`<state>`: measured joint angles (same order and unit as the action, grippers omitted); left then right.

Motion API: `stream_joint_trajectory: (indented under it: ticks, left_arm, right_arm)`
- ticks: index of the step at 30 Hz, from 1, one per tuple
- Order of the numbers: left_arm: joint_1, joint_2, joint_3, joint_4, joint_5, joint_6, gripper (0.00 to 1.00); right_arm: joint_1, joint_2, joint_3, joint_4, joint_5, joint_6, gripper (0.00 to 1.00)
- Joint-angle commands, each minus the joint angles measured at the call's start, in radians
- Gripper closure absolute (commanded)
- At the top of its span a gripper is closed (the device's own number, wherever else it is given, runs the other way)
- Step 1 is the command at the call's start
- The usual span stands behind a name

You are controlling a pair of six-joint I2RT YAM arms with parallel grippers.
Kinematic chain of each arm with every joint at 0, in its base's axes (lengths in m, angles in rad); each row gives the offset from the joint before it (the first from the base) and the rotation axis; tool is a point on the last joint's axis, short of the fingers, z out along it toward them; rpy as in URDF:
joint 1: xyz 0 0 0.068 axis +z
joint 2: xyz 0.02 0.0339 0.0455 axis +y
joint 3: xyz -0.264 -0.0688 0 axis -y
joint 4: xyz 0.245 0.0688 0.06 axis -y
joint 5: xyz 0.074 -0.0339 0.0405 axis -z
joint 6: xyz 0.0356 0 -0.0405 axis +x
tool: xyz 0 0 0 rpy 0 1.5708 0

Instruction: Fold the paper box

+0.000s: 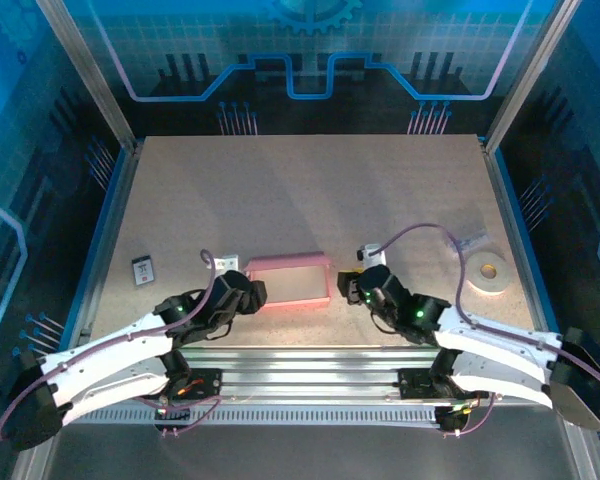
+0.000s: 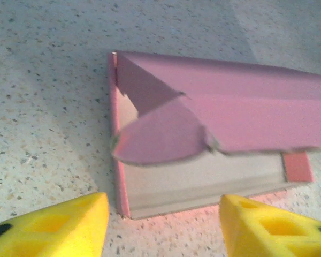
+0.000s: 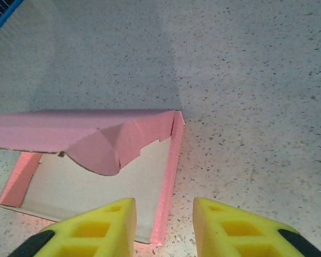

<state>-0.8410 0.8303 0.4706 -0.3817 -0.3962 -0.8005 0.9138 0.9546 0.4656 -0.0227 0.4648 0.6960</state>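
Note:
The paper box (image 1: 288, 280) lies on the table between the two arms, pink outside with a pale inner floor. Its long back panel (image 2: 246, 115) leans forward over the inside, and rounded flaps (image 3: 96, 152) hang down at the ends. My left gripper (image 1: 252, 296) sits at the box's left end. Its yellow fingers (image 2: 69, 227) stand open just short of the near left corner (image 2: 123, 209), touching nothing. My right gripper (image 1: 351, 288) is at the right end, open. Its jaws hover above and just right of the box, touching nothing.
A white tape roll (image 1: 488, 272) lies at the right, with a clear scrap (image 1: 472, 241) behind it. A small dark card (image 1: 144, 271) lies left of the box. Metal frame posts border both table sides.

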Motion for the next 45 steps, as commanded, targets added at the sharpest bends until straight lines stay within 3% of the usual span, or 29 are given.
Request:
stream_joint_trajectory:
  ticks: [1,6,11,15,19,23,28,45]
  left_arm:
    - [-0.004,-0.09,0.046,-0.098,0.116,0.054,0.32]
    - [-0.003,-0.192,0.146,-0.225,0.171,0.096,0.01]
    - [0.033,-0.102,0.316,-0.34,0.171,0.114,0.01]
    - [0.148,0.048,0.422,-0.375,0.285,0.131,0.01]
    - [0.246,0.158,0.46,-0.36,0.341,0.165,0.03]
    - [0.304,0.239,0.473,-0.343,0.41,0.182,0.06]
    - [0.31,0.301,0.471,-0.314,0.46,0.177,0.1]
    - [0.319,0.344,0.387,-0.178,0.515,0.063,0.22]
  right_arm:
    - [-0.078,-0.077,0.027,-0.094,-0.14,-0.049,0.6]
    - [-0.217,-0.128,0.115,-0.185,-0.352,-0.104,0.48]
    - [-0.292,-0.05,0.25,-0.266,-0.528,-0.137,0.34]
    - [-0.299,0.073,0.355,-0.313,-0.611,-0.169,0.2]
    - [-0.304,0.183,0.407,-0.326,-0.652,-0.175,0.15]
    - [-0.305,0.262,0.466,-0.335,-0.69,-0.164,0.12]
    - [-0.306,0.336,0.479,-0.304,-0.745,-0.145,0.11]
    - [-0.297,0.408,0.391,-0.166,-0.816,-0.047,0.26]
